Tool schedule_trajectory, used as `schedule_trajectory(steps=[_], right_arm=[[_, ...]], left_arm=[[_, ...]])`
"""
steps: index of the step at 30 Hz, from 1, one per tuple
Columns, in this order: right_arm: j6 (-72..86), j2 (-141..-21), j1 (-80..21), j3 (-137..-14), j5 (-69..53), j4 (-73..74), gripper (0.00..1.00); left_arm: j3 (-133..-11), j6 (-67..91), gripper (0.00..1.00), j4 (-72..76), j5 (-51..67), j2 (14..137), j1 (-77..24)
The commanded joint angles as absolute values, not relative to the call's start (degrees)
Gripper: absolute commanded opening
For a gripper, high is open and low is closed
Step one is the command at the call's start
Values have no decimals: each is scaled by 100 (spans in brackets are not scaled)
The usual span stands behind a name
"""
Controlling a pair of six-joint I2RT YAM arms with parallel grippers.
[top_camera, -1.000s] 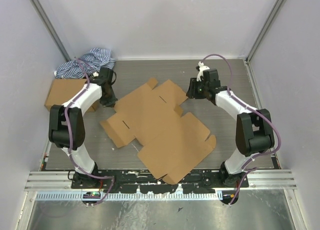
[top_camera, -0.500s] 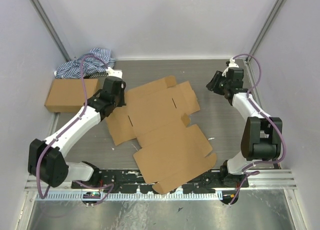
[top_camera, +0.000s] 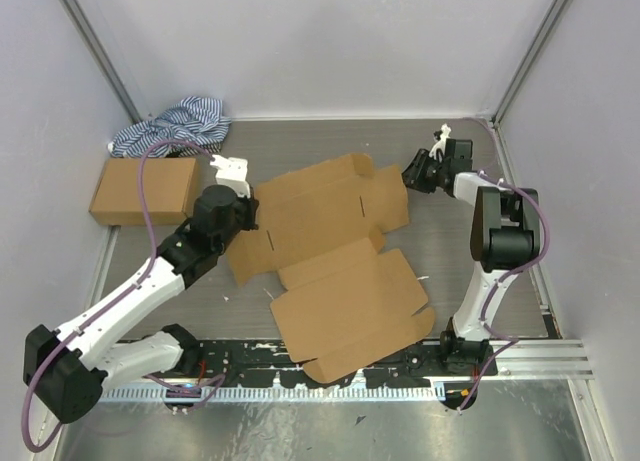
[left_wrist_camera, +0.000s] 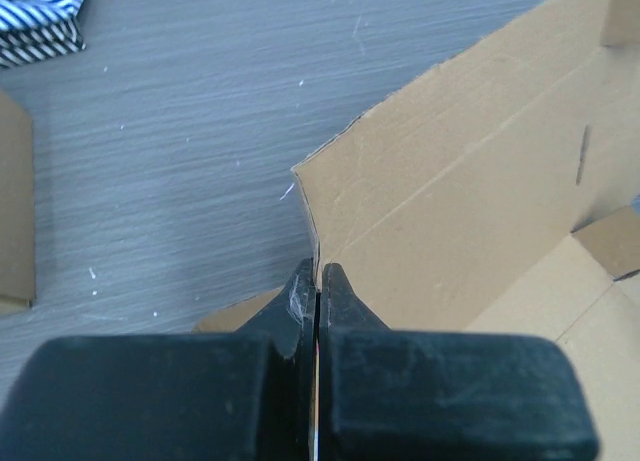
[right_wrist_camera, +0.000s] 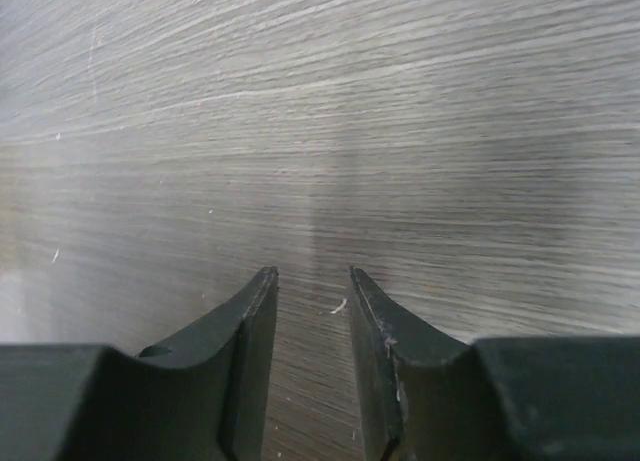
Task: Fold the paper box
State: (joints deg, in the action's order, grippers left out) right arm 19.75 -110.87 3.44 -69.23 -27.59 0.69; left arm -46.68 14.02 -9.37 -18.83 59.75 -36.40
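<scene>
The paper box (top_camera: 335, 256) lies unfolded in the middle of the table, a plain brown cardboard sheet with creases, flaps and slits. My left gripper (top_camera: 243, 213) is at its left side, shut on the edge of a side flap. In the left wrist view the fingertips (left_wrist_camera: 318, 273) pinch the thin cardboard edge, and the paper box (left_wrist_camera: 470, 181) rises beyond them as a lifted panel. My right gripper (top_camera: 407, 177) hovers just off the sheet's far right corner. Its jaws (right_wrist_camera: 312, 276) stand partly open over bare table with nothing between them.
A sealed brown carton (top_camera: 145, 189) sits at the far left, with a blue-and-white striped cloth (top_camera: 178, 124) behind it. Both show in the left wrist view, the cloth (left_wrist_camera: 40, 16) and the carton (left_wrist_camera: 12, 211). Enclosure walls stand on three sides; a metal rail (top_camera: 320, 361) runs along the near edge.
My left arm has risen and moved slightly right, lifting the edge of the cardboard sheet and turning it to the right. My right arm pulled back to the far right, then came in beside the sheet's corner; its jaws narrowed slightly.
</scene>
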Motion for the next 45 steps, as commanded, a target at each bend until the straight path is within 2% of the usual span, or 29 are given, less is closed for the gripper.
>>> schedule_trajectory(steps=[1, 8, 21, 31, 39, 45], right_arm=[[1945, -10900, 325, -7102, -3835, -443, 38], [1714, -9776, 287, -6076, -4150, -317, 37], [1521, -7817, 207, -5015, -3136, 508, 37], [1591, -8003, 209, -4576, -2783, 249, 38], [1757, -8396, 211, -4896, -3006, 119, 38], [1742, -8225, 209, -4903, -3225, 156, 38]], left_arm=[[-4517, 1034, 0, -452, -1931, 5785, -3958], [-4537, 697, 0, -597, -2409, 5866, -4402], [-4462, 457, 0, -712, -3099, 5815, -5167], [-3962, 420, 0, -608, -3940, 5511, -5930], [-3390, -360, 0, 269, -5029, 5475, -6590], [-3114, -954, 0, 903, -5711, 5699, -7162]])
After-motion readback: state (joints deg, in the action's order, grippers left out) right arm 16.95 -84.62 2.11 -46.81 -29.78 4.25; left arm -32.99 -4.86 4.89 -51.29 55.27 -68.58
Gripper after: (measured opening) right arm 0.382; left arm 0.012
